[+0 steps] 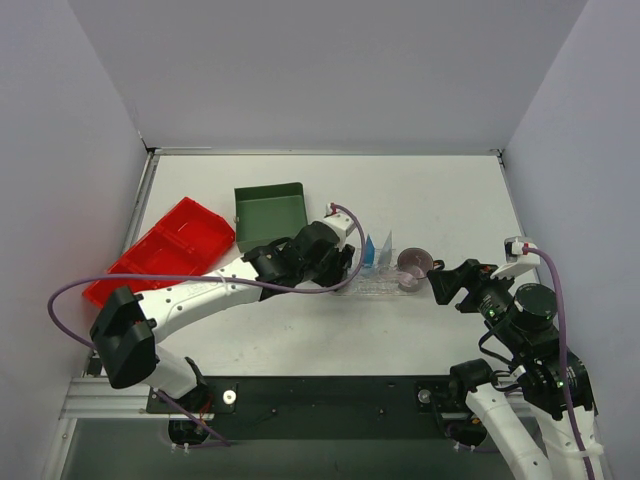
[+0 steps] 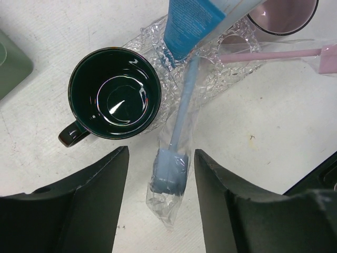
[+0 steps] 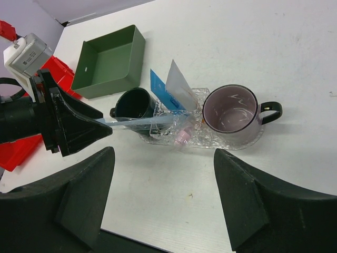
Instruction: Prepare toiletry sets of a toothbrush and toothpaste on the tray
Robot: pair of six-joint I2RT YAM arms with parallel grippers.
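Left gripper, jaws apart, is straddling the toothbrush overhanging the tray at 6 o'clock. Right gripper is idling, jaws likewise apart and empty. Placement seems to be finishing; the brush is probably needing a nudge aboard.

On tray, left mug and right mug, toothpaste between them, toothbrush overhanging left end

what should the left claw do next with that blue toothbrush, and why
Probably close the left claw on the toothbrush and slide it toward the toothpaste. Its jaws stand open either side of the brush head, which is off the tray, raised above the table.
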